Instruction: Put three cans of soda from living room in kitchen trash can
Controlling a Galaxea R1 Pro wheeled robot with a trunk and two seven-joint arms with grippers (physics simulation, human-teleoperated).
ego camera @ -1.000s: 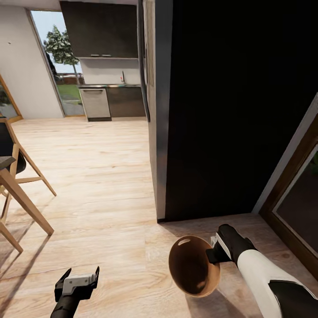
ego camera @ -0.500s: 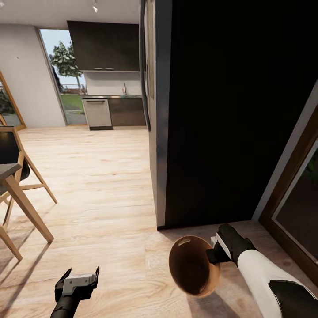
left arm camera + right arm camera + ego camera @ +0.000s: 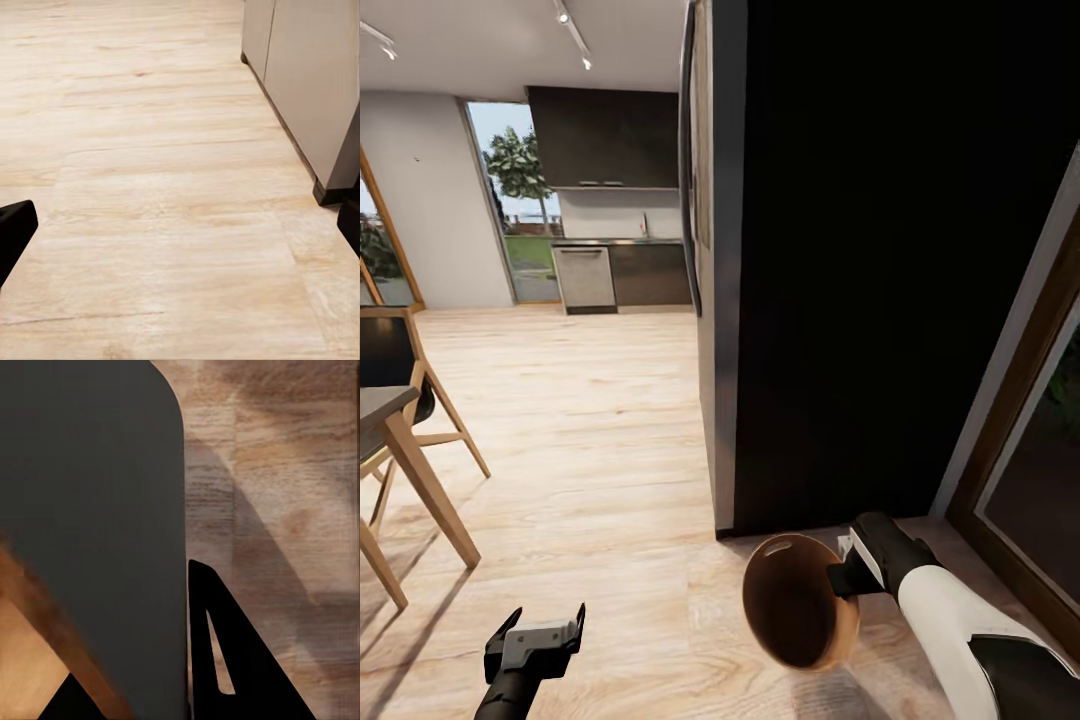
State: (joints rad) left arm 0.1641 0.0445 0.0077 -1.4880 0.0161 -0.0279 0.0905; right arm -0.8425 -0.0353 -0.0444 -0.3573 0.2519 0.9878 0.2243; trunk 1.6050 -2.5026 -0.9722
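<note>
The right claw is gripping the tash can by its rim, at the right side of the opening, with one finger inside the wall and one outside. The bin is hanging low at the near right, tilted so that its brown inside is facing the head camera, and the oval handle cut-out is showing at the far edge of the rim. No cans are showing inside it.

The left claw is standing open and is carrying nothing; it is hovering at the near left over the wooden floor.

I judge the bin as light and stiff, with a thin wall. A pinch on the rim alone is letting it swing and tilt, so slow driving is advisable. The handle cut-out or a deeper bite on the wall would probably give a surer hold.

The kitchen, with dark cabinets and a steel dishwasher, is lying far ahead. A dark wall is rising just right of the path, and a wooden chair is standing at the left.
</note>
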